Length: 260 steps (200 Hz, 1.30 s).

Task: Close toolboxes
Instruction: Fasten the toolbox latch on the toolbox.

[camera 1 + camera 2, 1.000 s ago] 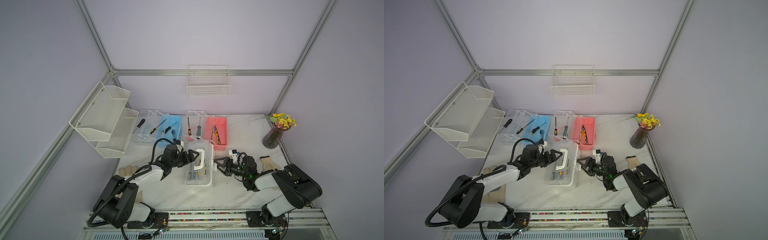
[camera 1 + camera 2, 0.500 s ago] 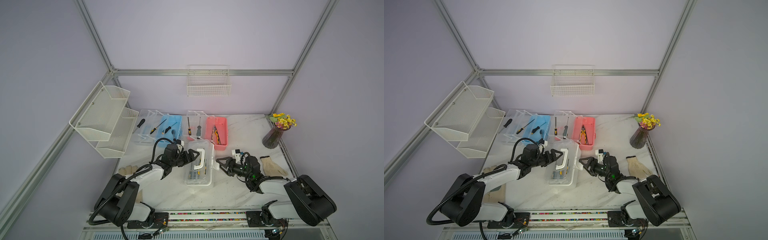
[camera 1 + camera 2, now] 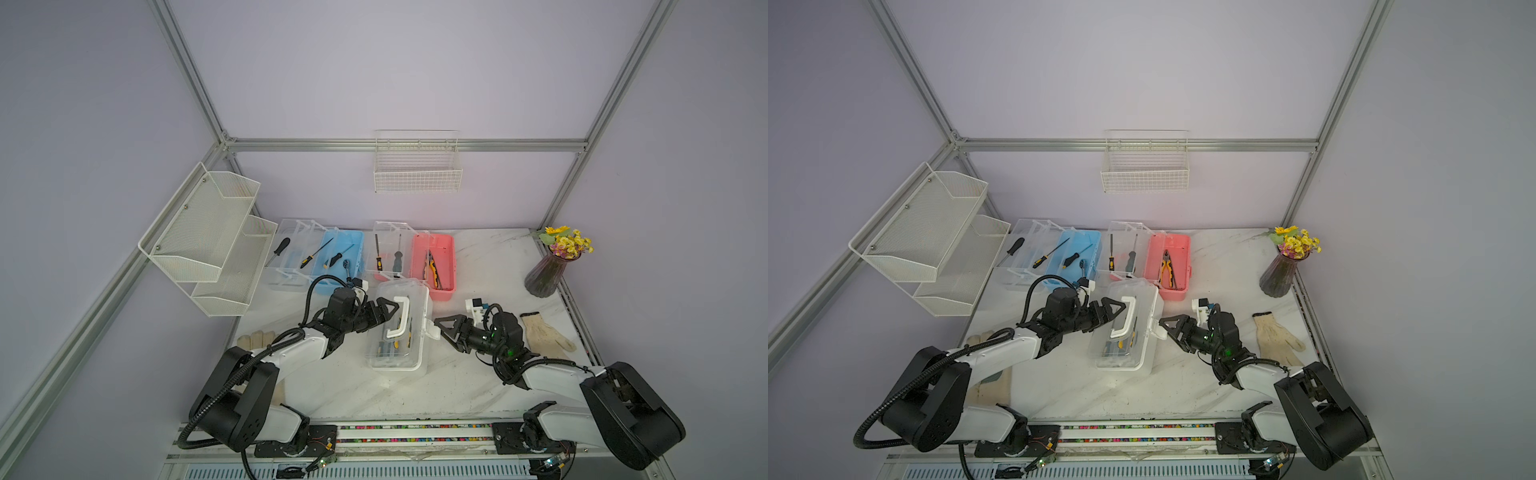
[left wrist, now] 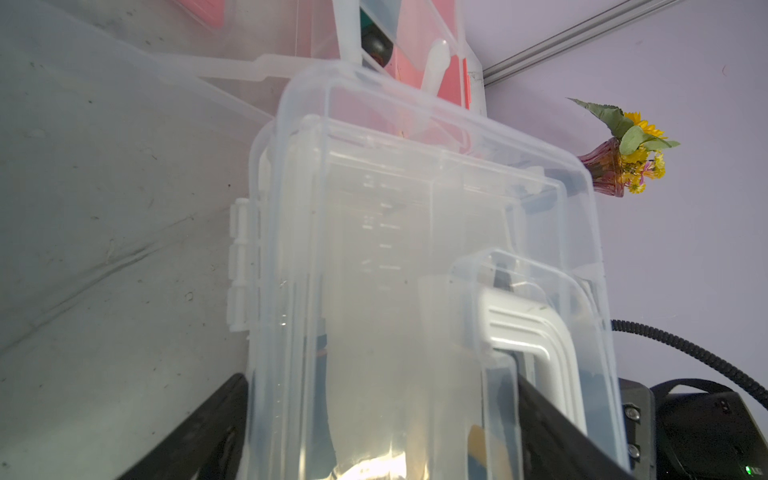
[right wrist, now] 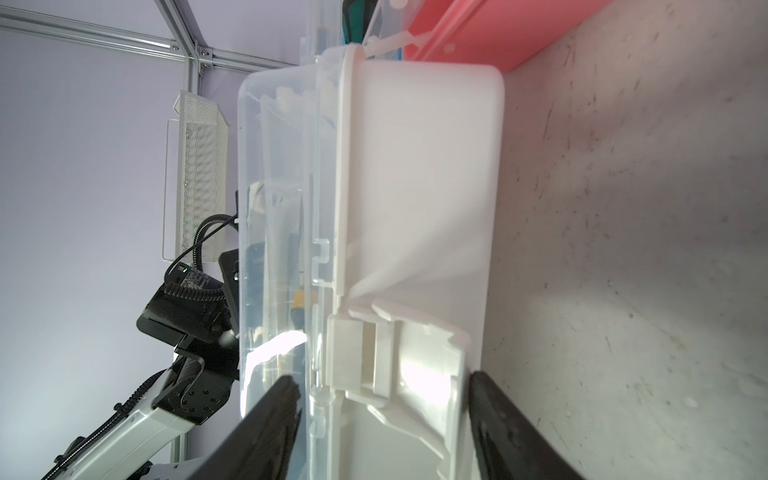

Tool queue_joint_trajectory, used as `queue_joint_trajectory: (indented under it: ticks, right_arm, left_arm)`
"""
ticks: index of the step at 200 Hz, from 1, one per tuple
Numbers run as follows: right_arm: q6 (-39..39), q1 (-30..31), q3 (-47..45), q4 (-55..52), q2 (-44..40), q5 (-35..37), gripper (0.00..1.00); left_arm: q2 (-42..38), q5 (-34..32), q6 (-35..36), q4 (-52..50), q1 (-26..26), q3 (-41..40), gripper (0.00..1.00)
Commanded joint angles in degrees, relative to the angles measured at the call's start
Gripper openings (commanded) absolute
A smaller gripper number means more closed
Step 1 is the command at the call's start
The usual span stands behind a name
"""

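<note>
The small white plastic toolbox with a clear lid (image 3: pixel 398 357) sits mid-way on the marble table (image 3: pixel 490 270), lid down. The left gripper (image 3: pixel 388 318) is spread wide at its hinge side, one finger over the lid. The right gripper (image 3: pixel 439 328) is spread around the white latch (image 5: pixel 399 353) on the far side.

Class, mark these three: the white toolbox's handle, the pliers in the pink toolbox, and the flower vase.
white toolbox handle (image 4: pixel 519 328): left wrist view, on its bend.
pliers (image 3: pixel 1166 259): in a top view, on the joint.
flower vase (image 3: pixel 543 277): in a top view, on the body.
</note>
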Motion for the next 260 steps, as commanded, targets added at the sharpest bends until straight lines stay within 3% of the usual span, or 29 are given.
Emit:
queue_joint_trajectory:
  ticks: [1,38,195,239,260]
  right_arm:
    - [-0.5,0.6,2.5,-0.6,-3.3,-2.6,0.67]
    - [-1.5,0.6,3.0,-3.1,-4.8,-2.0,0.68]
    - [2.1,2.6,4.6,9.6,5.5,-2.3,0.76]
    - [0.8,2.8,5.4,5.6,3.3,-2.1,0.77]
    - [-1.3,2.8,6.7,-0.7,1.6,-1.4,0.78]
  left_arm:
    - [3.2,-3.1,1.7,-13.3,-1.1,-2.5,0.71]
    - [3.5,-3.1,1.7,-13.4,-1.3,-2.3,0.71]
    - [3.5,-5.1,1.4,-15.1,-3.2,-0.6,0.71]
    - [3.0,-9.2,1.5,-20.6,-4.7,2.1,0.72]
    - [2.4,-11.1,0.7,-22.5,-5.7,3.6,0.79]
